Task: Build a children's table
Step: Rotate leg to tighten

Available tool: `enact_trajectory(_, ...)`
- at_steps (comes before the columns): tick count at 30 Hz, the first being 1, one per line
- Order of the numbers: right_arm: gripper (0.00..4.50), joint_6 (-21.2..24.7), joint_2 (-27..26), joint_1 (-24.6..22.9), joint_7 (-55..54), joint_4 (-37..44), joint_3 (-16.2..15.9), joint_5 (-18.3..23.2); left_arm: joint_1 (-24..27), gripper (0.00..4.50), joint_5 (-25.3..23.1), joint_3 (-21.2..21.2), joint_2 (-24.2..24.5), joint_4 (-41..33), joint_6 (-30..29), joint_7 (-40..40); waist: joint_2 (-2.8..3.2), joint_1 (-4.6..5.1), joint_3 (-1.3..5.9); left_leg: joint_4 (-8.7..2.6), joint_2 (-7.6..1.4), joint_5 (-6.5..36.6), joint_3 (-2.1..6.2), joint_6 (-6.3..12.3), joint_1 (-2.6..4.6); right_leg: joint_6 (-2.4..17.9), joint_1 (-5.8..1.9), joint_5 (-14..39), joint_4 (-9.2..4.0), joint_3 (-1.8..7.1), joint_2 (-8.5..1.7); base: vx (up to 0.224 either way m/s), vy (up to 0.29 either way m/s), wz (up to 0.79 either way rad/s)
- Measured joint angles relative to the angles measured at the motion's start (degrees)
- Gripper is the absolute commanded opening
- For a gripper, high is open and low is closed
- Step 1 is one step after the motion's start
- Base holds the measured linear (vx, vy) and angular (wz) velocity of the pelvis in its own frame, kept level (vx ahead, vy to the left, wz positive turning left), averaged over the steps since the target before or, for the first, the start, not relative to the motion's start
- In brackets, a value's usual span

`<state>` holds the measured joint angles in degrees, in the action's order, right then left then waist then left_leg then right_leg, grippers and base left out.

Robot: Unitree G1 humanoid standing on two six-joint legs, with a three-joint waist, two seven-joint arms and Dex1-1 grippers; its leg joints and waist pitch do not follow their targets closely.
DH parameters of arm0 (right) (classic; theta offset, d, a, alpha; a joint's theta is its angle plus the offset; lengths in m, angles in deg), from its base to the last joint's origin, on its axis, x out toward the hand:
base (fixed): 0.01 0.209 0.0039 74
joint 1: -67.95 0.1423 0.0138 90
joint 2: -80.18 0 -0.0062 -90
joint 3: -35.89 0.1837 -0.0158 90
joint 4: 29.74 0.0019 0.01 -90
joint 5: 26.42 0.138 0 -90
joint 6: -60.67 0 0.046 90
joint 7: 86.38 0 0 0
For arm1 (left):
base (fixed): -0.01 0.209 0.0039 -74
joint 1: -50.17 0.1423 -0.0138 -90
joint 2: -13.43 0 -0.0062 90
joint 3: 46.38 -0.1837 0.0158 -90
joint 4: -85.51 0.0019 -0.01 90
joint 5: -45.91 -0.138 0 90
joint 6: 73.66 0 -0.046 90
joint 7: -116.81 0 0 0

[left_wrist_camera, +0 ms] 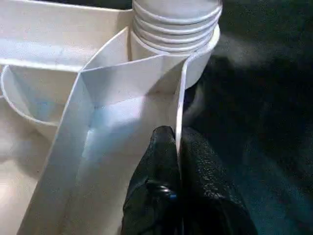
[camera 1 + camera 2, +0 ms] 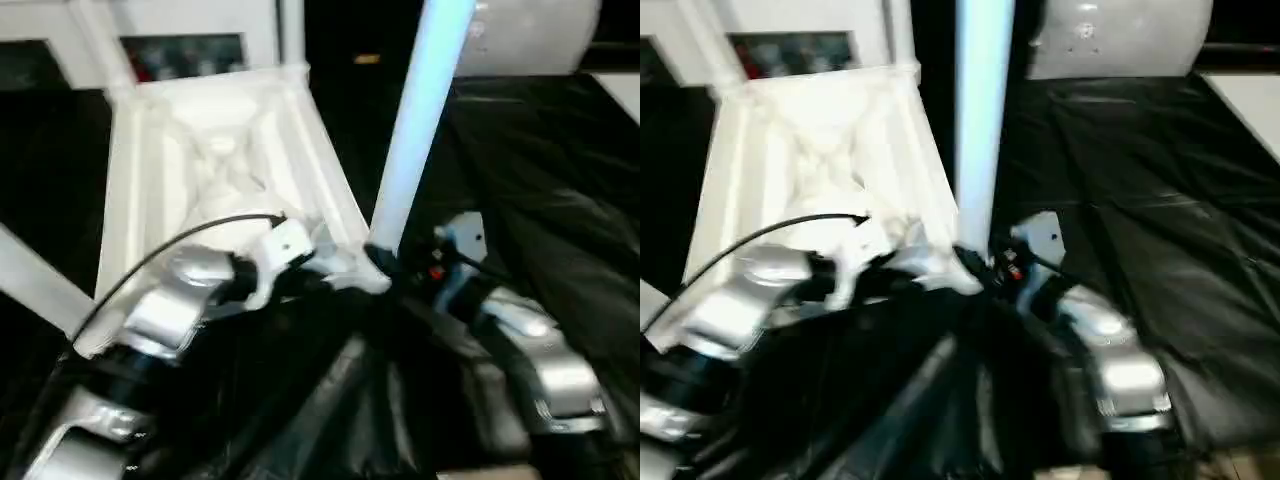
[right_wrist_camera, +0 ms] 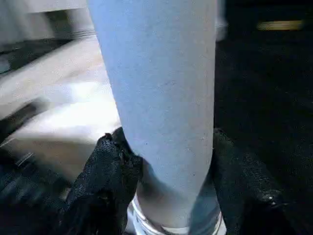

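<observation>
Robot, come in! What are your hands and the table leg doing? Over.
Left hand pinched shut on the tabletop's side wall. Right hand around the upright leg at its corner socket. Nothing in the way.

Both head views are smeared by motion blur, softening every edge. The white table top [image 2: 215, 165] glares and loses its rib detail, while the black sheet [image 2: 1160, 210] shows dull sheen on its folds. The upright leg [image 3: 156, 98] carries a bluish tint; its far background is defocused.
</observation>
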<state>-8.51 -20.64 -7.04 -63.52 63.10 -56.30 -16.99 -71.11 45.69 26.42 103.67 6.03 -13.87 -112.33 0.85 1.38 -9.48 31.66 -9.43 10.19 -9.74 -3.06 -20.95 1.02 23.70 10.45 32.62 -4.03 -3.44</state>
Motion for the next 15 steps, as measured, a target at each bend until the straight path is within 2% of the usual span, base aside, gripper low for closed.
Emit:
enact_trajectory(1,1.98,0.2,-2.1,1.6,-4.2,-1.2,0.1,-1.5,-0.8,0.0,-0.8,0.0,-1.6,0.8,-0.6,2.3,0.2,0.31,-0.33,-0.03,0.06,0.0,0.58,-0.01,-0.1,-0.1,-0.02,0.2,-0.67,-0.63,-0.01,-0.133,0.032,-0.32)
enact_trajectory(2,1.98,0.3,-4.1,2.8,-7.9,-2.1,0.2,-3.1,-1.4,0.0,-1.7,0.1,-2.8,1.2,-0.9,4.3,0.65,0.71,-0.62,-0.04,0.0,0.0,1.43,-0.01,-0.17,-0.2,-0.18,0.5,-1.66,-1.86,-0.05,-0.128,0.053,-0.34)
enact_trajectory(3,1.98,0.4,-5.7,3.7,-11.0,-2.8,0.3,-4.1,-1.9,0.0,-2.2,0.0,-3.8,1.7,-1.0,5.9,1.22,1.26,-1.18,-0.39,-0.24,0.1,2.43,-0.04,-0.44,-0.2,-0.84,0.9,-3.11,-3.65,-0.16,-0.128,0.053,-0.34)
enact_trajectory(4,1.98,0.4,-6.6,3.7,-12.5,-2.8,0.4,-4.8,-2.2,0.0,-2.5,-0.2,-4.1,1.8,-1.1,6.5,1.53,0.71,-1.53,-0.75,-0.34,0.1,2.83,-0.08,-0.62,-0.1,-0.76,3.1,-1.18,-3.91,-0.15,-0.154,0.055,-0.21)
enact_trajectory(5,2.32,0.4,-6.8,2.7,-13.4,-2.2,0.9,-5.0,-2.5,0.0,-2.8,-0.7,-4.7,2.1,-1.2,6.9,1.46,0.05,-1.65,-0.73,-0.24,0.1,2.37,-0.08,-0.62,0.6,-0.82,4.9,2.41,-2.21,-0.39,-0.103,-0.028,0.14)
enact_trajectory(6,2.53,0.4,-7.0,2.0,-14.1,-1.4,0.9,-5.2,-2.5,0.0,-3.4,-1.3,-4.8,1.9,-0.9,6.9,-0.91,-0.93,-1.14,-0.81,0.48,0.1,0.72,-0.1,-0.12,-0.7,-1.77,5.4,4.59,0.44,-1.54,-0.103,-0.028,0.14)
enact_trajectory(7,2.67,0.3,-7.1,2.0,-14.0,-1.2,0.9,-5.3,-2.5,0.0,-3.8,-1.2,-4.7,1.6,-0.6,6.8,-1.35,-1.58,-1.35,-0.19,0.95,0.3,0.67,-0.34,0.28,-1.0,-0.74,4.9,4.57,0.79,-1.68,0.021,-0.117,0.09)
enact_trajectory(8,2.67,0.3,-7.1,2.0,-14.0,-1.0,0.6,-5.3,-2.3,0.0,-3.9,-1.1,-4.8,1.5,-0.4,6.7,-1.13,-1.92,-1.47,0.73,1.19,1.2,1.71,0.1,-0.06,-1.0,-0.81,4.9,4.17,0.25,-1.74,0.091,-0.048,-0.41)
enact_trajectory(9,2.8,0.2,-7.1,2.0,-13.9,-0.7,0.5,-5.3,-2.2,0.0,-3.8,-1.1,-4.8,1.3,-0.3,6.4,-0.08,-2.63,-1.34,0.78,1.44,1.1,3.43,-0.03,-0.35,-1.0,-0.86,4.9,3.82,-0.74,-1.69,0.091,-0.048,-0.41)
enact_trajectory(10,2.93,0.0,-6.9,1.7,-13.8,-0.4,0.6,-5.2,-2.1,0.0,-3.8,-1.3,-4.7,0.8,-0.2,6.0,0.54,-2.77,-1.19,0.28,1.3,-0.2,3.93,-1.25,-0.38,-1.0,-0.82,4.9,3.61,-1.34,-1.66,0.074,0.043,-0.42)
enact_trajectory(11,3.02,-0.3,-6.3,0.8,-12.9,0.2,0.6,-4.7,-1.8,0.0,-3.8,-1.8,-4.2,0.0,-0.1,5.6,0.71,-2.75,-1.01,-0.06,1.16,-0.6,3.9,-1.27,-0.38,-0.9,-0.89,4.7,3.19,-1.45,-1.51,0.0,0.0,0.0)
enact_trajectory(12,3.07,-0.5,-4.8,-1.1,-10.7,1.3,0.5,-3.9,-1.4,0.0,-3.8,-2.4,-2.9,-1.5,0.5,4.9,0.51,-2.72,-0.84,-0.23,1.0,-0.6,3.88,-1.27,-0.66,-0.5,-0.95,3.8,2.33,-1.38,-1.21,0.0,0.0,0.0)
enact_trajectory(14,3.25,-0.9,-3.7,-2.4,-8.6,1.5,0.6,-2.8,-0.6,0.0,-3.6,-2.7,-1.5,-3.2,1.0,3.5,0.37,-2.58,-0.67,-0.05,0.89,-0.5,3.3,-0.9,-0.62,0.1,-1.04,0.8,1.44,-0.9,-1.11,0.067,0.017,0.02)
enact_trajectory(15,3.37,-1.4,-2.2,-3.4,-6.9,2.1,0.6,-2.2,0.2,0.0,-3.3,-2.6,-0.3,-3.9,2.1,2.7,0.64,-2.4,-0.53,-0.2,0.89,-0.5,3.06,-0.78,-0.79,0.1,-0.91,0.8,1.24,-0.77,-1.11,0.07,0.019,-0.01)
